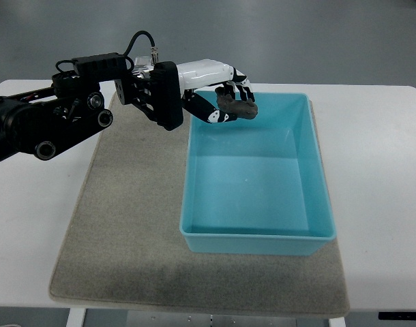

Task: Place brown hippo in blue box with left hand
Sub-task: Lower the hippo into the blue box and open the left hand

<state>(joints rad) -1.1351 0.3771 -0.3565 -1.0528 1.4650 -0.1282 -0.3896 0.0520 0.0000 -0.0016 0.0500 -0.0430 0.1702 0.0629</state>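
A white bench [385, 170] with rounded far corners fills most of the top view, seen steeply from above. A beige, felt-like mat [126, 225] lies across its middle, reaching from near the far edge to near the front edge, with bare white surface to either side. Beyond the bench's far edge runs a smooth grey floor [296, 34], evenly lit, with soft pale reflections. Below the front edge, a strip of the same grey floor shows, along with parts of the bench's white frame [75, 317].
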